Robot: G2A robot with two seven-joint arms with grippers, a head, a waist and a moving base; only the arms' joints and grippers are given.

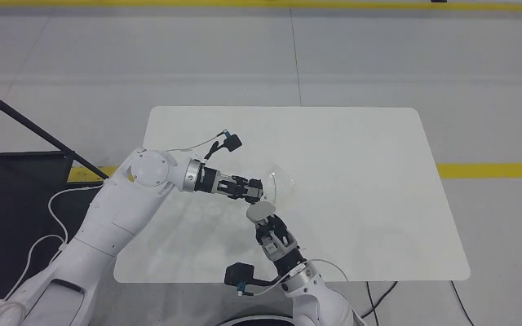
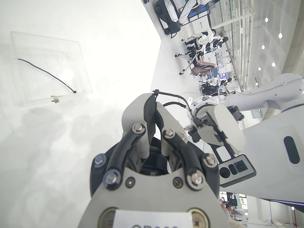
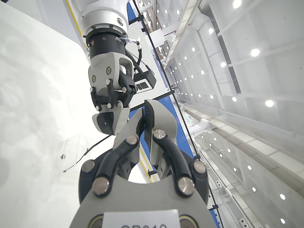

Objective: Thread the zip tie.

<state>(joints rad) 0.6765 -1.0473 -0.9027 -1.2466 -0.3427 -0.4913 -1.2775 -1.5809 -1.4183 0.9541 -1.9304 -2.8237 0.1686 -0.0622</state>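
Zip tie: head gripped in clenched left hand, tail in clenched right hand. Spare tie lay on tray, tabletop.

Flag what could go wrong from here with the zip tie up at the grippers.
The left gripper pinches the zip tie only by its head, at the very fingertips; a tug could twist it free.
The right gripper sits very close to the left one, so fingers may bump during alignment.
If dropped, it could land beside the second tie on the clear tray and be confused with it.
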